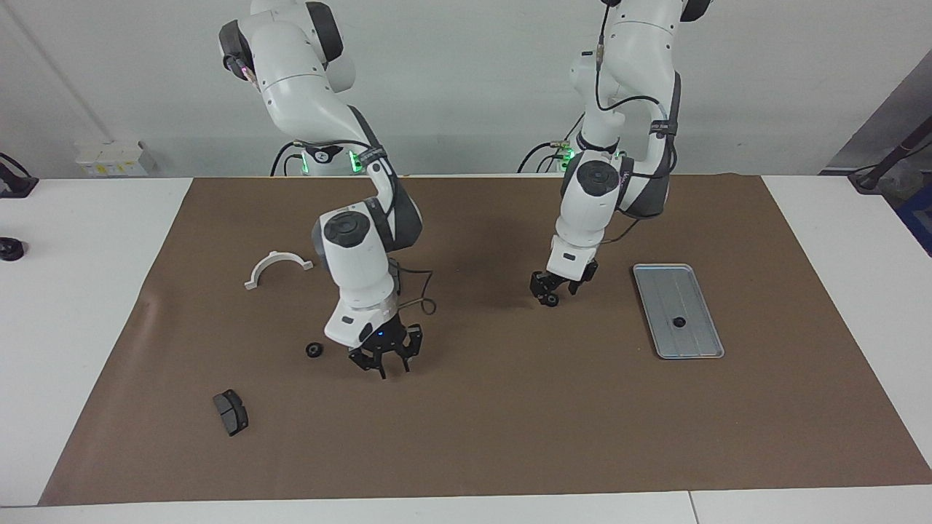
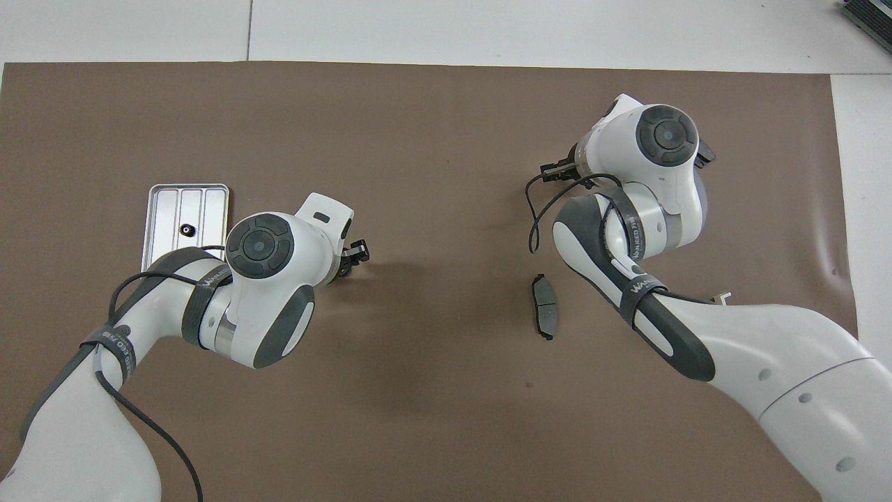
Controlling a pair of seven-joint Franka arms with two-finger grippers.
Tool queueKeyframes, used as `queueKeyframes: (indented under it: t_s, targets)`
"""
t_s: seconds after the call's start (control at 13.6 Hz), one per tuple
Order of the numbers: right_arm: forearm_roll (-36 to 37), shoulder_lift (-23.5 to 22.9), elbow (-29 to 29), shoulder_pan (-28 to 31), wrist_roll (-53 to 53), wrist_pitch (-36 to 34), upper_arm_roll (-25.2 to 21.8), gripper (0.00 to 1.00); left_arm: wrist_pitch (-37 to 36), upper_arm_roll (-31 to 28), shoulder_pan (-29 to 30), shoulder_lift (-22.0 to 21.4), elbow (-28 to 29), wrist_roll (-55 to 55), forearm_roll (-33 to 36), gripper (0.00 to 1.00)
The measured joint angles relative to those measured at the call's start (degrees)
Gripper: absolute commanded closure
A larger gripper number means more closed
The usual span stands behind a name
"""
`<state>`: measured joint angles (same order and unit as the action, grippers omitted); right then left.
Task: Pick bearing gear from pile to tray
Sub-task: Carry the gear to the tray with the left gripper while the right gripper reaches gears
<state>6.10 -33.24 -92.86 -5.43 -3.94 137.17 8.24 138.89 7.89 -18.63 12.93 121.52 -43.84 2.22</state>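
Facing view: right claw [image 1: 382,358] half open, empty.
Bearing gear [image 1: 314,350]: just beside claw, toward right arm's end.
Left claw [image 1: 551,288]: jaw movement unreadable; still empty.

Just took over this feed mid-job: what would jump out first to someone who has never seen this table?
The two white arms over the brown mat: the right gripper, jaws half open, hangs beside a small black ring, while the left gripper sits low over the mat's middle. Next, the silver tray toward the left arm's end, one black ring lying in it.
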Motion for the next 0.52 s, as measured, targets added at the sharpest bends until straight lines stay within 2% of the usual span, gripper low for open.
queueKeyframes:
  t_s: [0.52]
  targets:
    - [1.2, 0.3, 0.0, 7.8, 4.7, -5.7, 0.0, 0.46, 2.6, 0.0, -0.7, 0.6, 1.8, -0.2, 0.3, 0.4]
